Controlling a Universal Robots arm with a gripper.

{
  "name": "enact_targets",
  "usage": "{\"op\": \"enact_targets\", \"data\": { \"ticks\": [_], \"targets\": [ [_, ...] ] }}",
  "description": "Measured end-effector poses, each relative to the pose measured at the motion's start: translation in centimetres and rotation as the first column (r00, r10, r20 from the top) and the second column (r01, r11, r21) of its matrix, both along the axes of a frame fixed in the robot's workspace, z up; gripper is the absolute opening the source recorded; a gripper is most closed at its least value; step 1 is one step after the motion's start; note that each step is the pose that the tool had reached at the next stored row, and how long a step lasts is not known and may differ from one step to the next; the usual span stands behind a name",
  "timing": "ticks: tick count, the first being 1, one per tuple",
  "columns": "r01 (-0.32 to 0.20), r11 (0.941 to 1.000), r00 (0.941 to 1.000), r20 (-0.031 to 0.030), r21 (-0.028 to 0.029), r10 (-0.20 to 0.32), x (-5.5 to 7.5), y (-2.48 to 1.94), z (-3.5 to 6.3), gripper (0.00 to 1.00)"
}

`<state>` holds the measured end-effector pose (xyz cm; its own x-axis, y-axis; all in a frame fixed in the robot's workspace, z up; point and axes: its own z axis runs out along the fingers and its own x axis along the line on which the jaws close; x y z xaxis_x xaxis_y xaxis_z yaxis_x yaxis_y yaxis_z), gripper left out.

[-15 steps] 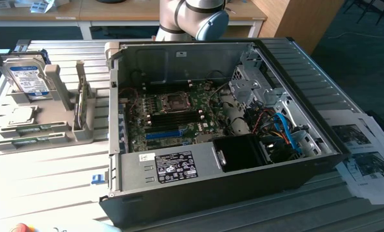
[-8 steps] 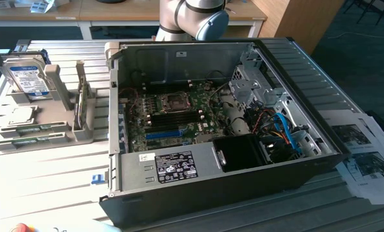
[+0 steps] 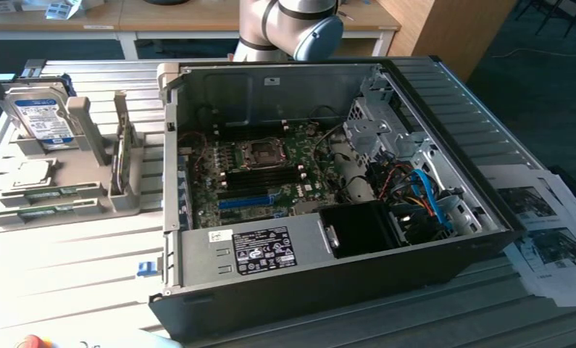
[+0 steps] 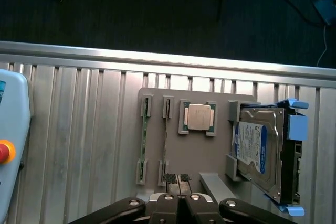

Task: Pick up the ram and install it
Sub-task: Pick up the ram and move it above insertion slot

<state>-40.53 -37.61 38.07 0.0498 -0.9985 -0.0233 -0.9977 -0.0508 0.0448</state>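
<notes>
"Green and thin, standing on edge in the grey holder [image 4: 210,156]: is that the ram [image 4: 166,140]?"

"Yes. It stands in the slot next to the processor chip [image 4: 198,116], with a second green stick [image 4: 145,140] in the slot on its other side. From the exterior view the same ram [image 3: 51,192] lies at the exterior view's left, well apart from the open computer case [image 3: 316,181]."

"And the end effector [image 4: 177,178]?"

"Closed, its black pads [image 4: 170,178] pressed together with nothing between them. It hangs over the holder's edge, just beside one end of the ram's slot and roughly in line with it. Whether a pad touches the holder, I cannot tell."

"So the ram isn't held?"

"No, it sits in its slot. The hard drive [image 4: 257,148] stands at the holder's other end, past the processor chip, and the holder rests on the ribbed metal surface [image 4: 79,129]."
</notes>
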Motion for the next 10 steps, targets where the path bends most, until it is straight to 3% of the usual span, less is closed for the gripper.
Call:
{"op": "enact_targets", "data": {
  "ticks": [10],
  "targets": [
    [0.0, 1.0, 1.0, -0.0003, -0.0001, 0.0, 0.0, 0.0, -1.41, 0.1]
  ]
}}
